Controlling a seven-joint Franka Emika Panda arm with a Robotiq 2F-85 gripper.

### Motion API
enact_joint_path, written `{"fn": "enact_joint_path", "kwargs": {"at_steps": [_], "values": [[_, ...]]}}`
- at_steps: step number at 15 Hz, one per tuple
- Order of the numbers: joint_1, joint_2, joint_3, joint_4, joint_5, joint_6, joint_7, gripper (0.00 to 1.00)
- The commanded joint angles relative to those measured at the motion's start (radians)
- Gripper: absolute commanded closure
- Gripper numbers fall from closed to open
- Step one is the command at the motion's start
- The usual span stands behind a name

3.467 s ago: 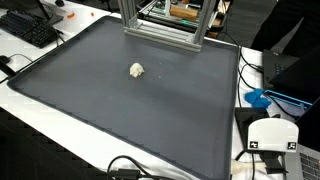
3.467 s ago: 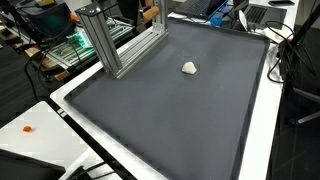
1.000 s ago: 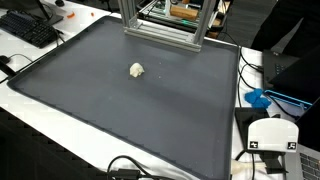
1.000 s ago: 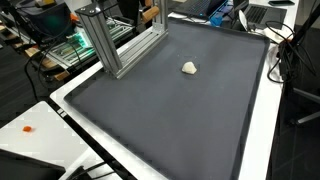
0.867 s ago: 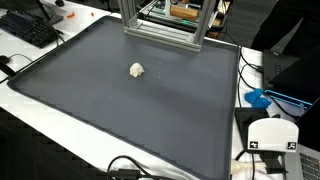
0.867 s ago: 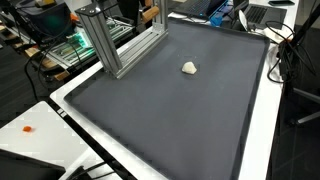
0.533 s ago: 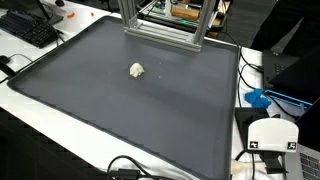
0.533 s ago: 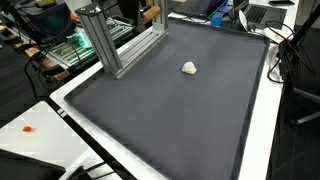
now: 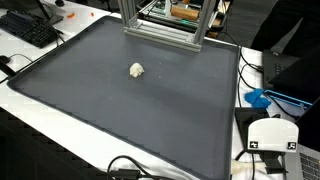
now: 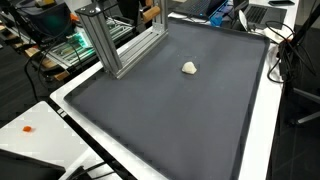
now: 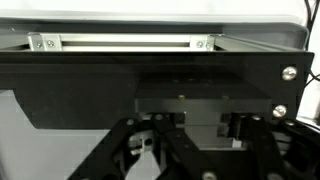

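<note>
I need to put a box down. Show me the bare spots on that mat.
The dark mat is bare from the white lump to its near edge, and beside the keyboard. Crowded at the metal frame and the cables.

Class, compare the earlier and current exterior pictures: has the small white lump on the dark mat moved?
No. In both exterior views the white lump lies at the same distance and direction from the aluminium frame at the edge of the mat.
</note>
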State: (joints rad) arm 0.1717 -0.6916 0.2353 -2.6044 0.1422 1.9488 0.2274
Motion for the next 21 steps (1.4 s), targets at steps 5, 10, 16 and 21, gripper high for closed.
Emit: {"fn": "enact_joint_path", "kwargs": {"at_steps": [5, 10, 16, 21], "values": [[0.021, -0.022, -0.005, -0.040, 0.029, 0.031, -0.002, 0.41], [0.016, -0.026, -0.004, -0.048, 0.026, 0.030, 0.009, 0.78], [0.011, -0.027, -0.004, -0.029, 0.010, 0.021, 0.001, 0.78], [0.003, -0.005, -0.012, 0.027, -0.026, -0.021, -0.041, 0.78]]}}
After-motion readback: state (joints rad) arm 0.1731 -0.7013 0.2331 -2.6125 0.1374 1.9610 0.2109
